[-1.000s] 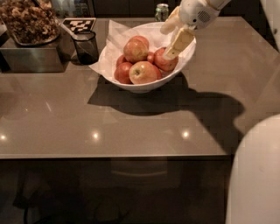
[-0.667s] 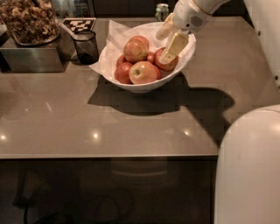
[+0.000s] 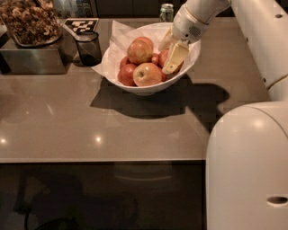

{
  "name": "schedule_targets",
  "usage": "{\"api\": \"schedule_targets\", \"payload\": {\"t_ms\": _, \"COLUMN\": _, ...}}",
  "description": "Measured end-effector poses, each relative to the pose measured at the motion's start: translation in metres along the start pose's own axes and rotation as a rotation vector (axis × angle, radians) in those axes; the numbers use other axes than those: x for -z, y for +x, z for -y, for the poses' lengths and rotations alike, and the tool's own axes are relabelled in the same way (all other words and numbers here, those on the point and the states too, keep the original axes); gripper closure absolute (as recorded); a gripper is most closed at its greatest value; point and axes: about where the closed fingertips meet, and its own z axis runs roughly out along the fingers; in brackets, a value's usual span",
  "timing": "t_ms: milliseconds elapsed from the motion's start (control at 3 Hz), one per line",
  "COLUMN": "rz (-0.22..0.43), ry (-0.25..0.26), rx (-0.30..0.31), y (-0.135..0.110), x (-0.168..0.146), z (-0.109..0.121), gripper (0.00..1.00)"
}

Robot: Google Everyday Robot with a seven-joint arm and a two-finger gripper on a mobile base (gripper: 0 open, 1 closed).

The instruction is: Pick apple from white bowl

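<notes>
In the white bowl [image 3: 150, 89], right side, the end effector [image 3: 168, 56] sits spread astride the apple [image 3: 161, 57].

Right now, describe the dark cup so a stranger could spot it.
On the counter sits a white bowl of apples, with the claw dipped into its right side. Just left of that bowl stands the cup: small, dark and upright, unlike the wide metal tray farther left.

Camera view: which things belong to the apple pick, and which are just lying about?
Job: apple, white bowl, gripper down in the bowl beside that apple.
Lying about: other apples, dark cup, can, snack bin.
</notes>
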Motion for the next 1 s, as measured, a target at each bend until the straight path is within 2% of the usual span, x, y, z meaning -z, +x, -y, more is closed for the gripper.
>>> {"api": "schedule_targets", "payload": {"t_ms": 333, "rz": -0.048, "ry": -0.035, "rx": -0.006, "y": 0.0106, "x": -0.0126, "z": 0.0009, "gripper": 0.35}}
{"api": "schedule_targets", "payload": {"t_ms": 667, "rz": -0.068, "ry": -0.037, "rx": -0.005, "y": 0.0173, "x": -0.0144, "z": 0.0017, "gripper": 0.54}}
{"api": "schedule_targets", "payload": {"t_ms": 1000, "rz": -0.083, "ry": -0.023, "rx": 0.003, "y": 0.0161, "x": -0.0082, "z": 0.0020, "gripper": 0.77}}
